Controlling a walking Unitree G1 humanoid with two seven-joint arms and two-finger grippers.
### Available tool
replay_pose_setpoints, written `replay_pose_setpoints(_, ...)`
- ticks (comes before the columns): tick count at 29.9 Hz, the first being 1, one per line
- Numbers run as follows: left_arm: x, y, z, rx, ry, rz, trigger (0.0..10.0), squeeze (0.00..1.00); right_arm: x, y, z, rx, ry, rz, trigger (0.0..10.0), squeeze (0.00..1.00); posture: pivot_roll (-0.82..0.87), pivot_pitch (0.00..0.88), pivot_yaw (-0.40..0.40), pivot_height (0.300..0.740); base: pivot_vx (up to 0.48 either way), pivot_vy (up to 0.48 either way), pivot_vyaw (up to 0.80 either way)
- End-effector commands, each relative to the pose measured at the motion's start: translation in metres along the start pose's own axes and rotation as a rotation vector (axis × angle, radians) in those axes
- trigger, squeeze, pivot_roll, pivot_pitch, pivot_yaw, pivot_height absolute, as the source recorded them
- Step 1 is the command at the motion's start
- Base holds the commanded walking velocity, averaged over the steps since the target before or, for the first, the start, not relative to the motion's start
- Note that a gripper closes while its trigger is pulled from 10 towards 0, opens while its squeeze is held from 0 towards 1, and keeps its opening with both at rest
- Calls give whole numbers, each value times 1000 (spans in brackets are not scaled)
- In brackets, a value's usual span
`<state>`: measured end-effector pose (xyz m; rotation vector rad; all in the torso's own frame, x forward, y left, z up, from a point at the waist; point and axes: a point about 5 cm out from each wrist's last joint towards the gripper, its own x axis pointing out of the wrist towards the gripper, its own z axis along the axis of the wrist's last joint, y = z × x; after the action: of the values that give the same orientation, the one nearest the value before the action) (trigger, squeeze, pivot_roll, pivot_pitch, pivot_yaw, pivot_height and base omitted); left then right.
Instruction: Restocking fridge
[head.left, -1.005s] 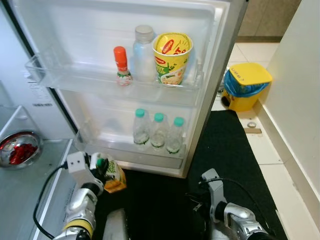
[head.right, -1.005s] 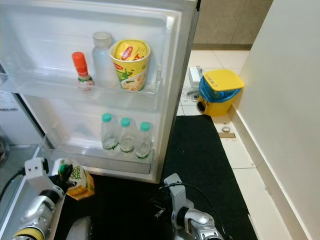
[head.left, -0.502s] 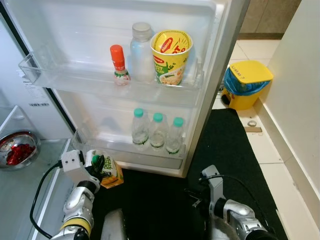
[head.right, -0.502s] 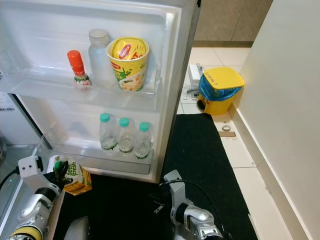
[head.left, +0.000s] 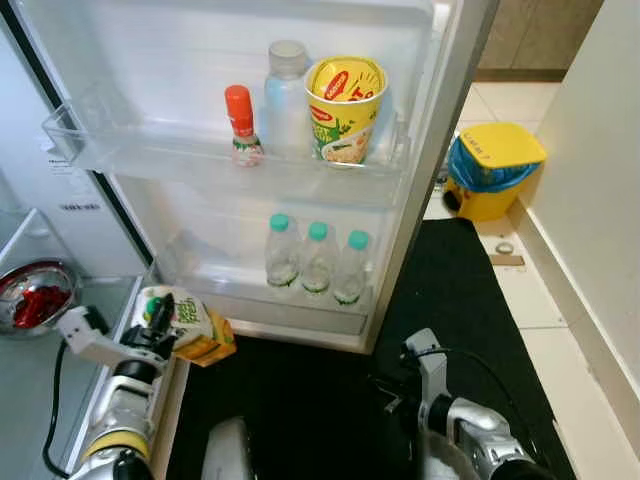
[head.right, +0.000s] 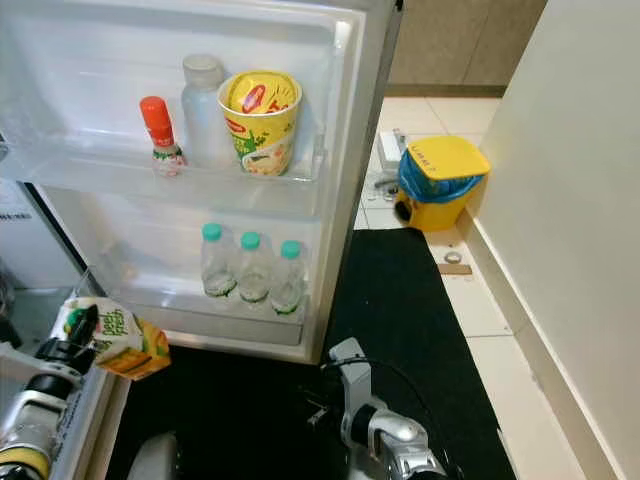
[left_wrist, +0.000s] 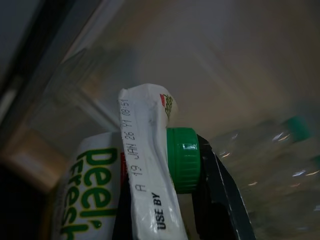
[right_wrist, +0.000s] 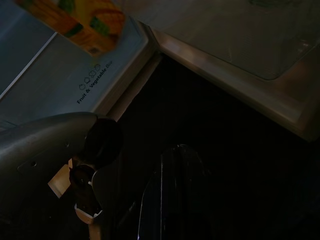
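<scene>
**Juice carton held at the open fridge door**

The right arm (head.left: 455, 420) hangs low over the black mat (head.left: 470, 300), idle; its gripper's fingers lie in deep shade in the right wrist view, so I cannot tell whether they are apart or together.

The left gripper (head.left: 160, 318) is clamped on a juice carton (head.left: 190, 325), white and green at the top and orange at the base. In the left wrist view the black fingers (left_wrist: 217, 195) press against the carton's folded top (left_wrist: 147, 155) beside its green cap (left_wrist: 184, 159). The carton is tilted and hangs in the air just in front of the near left corner of the door's lower shelf (head.left: 300, 310), clear of it.

Against the front rail of that lower shelf, toward its right end, stand 3 small water bottles (head.left: 315, 262) with teal caps, side by side.

On the upper door shelf (head.left: 150, 155), right of centre, stand 1 red-capped sauce bottle (head.left: 241, 125), 1 clear bottle (head.left: 287, 90) and 1 yellow noodle cup (head.left: 345, 108).

Farther off on the tiled floor beyond the mat stands a yellow bin (head.left: 492, 168) with a blue liner.
</scene>
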<state>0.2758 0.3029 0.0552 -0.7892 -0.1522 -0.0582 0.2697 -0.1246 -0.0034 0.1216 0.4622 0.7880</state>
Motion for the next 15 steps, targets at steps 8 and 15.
replay_pose_setpoints(8,4,-4,28,-136,-144,-115,10000,0,0,1,-1,19,-20,-9,10000,0,-60,126,-27,460,0,0,0)
replay_pose_setpoints(15,12,-11,34,-231,-210,-163,10000,0,-1,-1,1,18,-28,-18,10000,0,-62,124,-28,460,0,0,0)
